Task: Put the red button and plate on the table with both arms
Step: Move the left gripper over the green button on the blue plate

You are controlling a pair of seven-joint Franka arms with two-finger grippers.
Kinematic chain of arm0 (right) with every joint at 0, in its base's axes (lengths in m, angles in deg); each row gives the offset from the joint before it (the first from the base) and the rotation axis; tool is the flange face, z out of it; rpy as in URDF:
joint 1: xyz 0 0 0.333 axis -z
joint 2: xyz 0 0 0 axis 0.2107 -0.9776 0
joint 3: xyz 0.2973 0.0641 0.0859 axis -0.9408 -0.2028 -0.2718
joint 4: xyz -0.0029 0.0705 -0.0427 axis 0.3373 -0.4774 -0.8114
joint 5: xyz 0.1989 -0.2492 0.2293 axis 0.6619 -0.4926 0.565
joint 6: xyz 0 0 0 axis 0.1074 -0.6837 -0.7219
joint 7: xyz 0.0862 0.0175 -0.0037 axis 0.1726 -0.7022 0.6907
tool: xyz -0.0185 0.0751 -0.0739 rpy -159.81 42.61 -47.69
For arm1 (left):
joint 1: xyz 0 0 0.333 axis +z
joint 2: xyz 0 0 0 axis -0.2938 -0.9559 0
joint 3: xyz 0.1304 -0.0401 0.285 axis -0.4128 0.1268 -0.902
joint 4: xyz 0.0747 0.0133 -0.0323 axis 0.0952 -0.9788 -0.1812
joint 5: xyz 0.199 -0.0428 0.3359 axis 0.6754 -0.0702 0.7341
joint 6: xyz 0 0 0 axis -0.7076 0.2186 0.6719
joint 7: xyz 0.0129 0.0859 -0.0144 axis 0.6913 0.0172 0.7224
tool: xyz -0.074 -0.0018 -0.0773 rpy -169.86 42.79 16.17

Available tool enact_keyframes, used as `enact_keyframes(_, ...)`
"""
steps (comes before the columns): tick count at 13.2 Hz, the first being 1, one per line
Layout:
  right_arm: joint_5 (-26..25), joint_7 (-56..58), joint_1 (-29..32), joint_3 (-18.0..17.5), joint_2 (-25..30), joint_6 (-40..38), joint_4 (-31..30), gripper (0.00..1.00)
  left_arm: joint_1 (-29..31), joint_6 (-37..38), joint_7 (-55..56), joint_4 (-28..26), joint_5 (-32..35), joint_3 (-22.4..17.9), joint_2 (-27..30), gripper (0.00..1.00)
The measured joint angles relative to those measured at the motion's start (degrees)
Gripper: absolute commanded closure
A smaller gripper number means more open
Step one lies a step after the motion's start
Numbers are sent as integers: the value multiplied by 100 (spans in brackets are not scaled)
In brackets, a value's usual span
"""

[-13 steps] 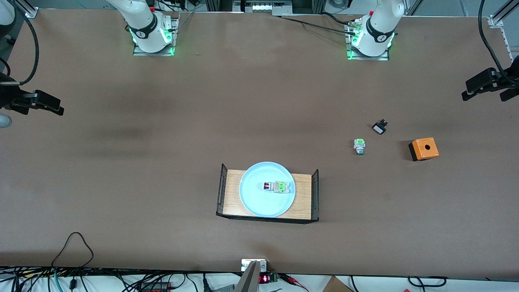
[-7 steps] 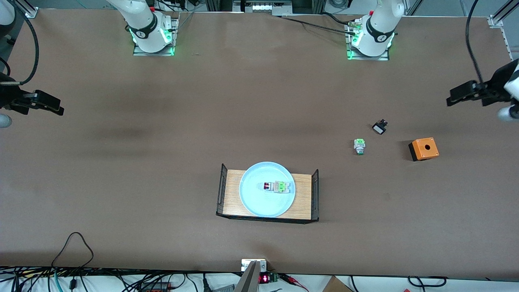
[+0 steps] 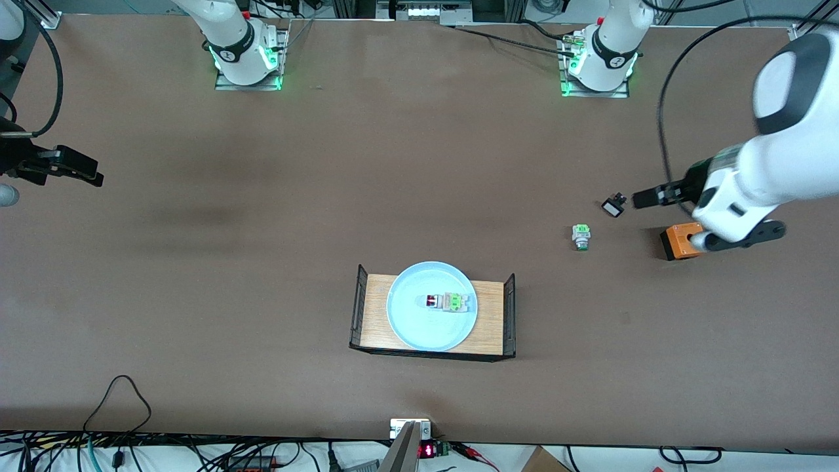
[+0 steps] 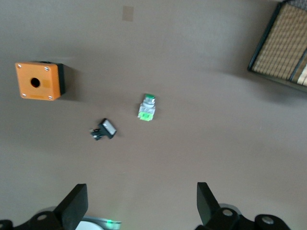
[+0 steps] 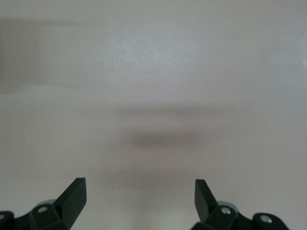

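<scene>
So the red button (image 3: 430, 301) is lying on its side in the middle of the plate (image 3: 403, 318), cap pointing toward the right arm's end of the bench (image 3: 262, 216), and the plate itself sits on the little wooden tray (image 3: 488, 321) with the black wire ends. Stacked like that, I'd guess the button has to come out of the plate first or the plate gets lifted with it riding inside, which is probably why two arms are on this job. Nothing has been lifted yet, both things are where they need to be taken from. The left gripper (image 3: 645, 196) is in the air over the bench near the black clip-like part (image 3: 614, 206) and the orange box (image 3: 682, 241), jaws spread wide and holding nothing; its wrist view looks down on that box, the black part and the green-tipped switch (image 4: 147, 107), with just a corner of the tray at the edge, so it's well apart from the plate. The right gripper (image 3: 82, 172) hangs over bare bench at the right arm's end, jaws released too as far as I can tell from its wrist view, and it looks like it's waiting. The spare switch lies between the tray and the orange box, easy to confuse with the target if you only go by the green block.
</scene>
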Motion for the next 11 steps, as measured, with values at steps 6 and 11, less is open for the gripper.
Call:
enact_keyframes(6,0,0,-2,-2,0,0,1,0,-707,-287,3226,1344,-115,8,-1289,0)
enact_keyframes(11,0,0,-2,-2,0,0,1,0,-1136,-997,5462,2207,-135,7,-1907,0)
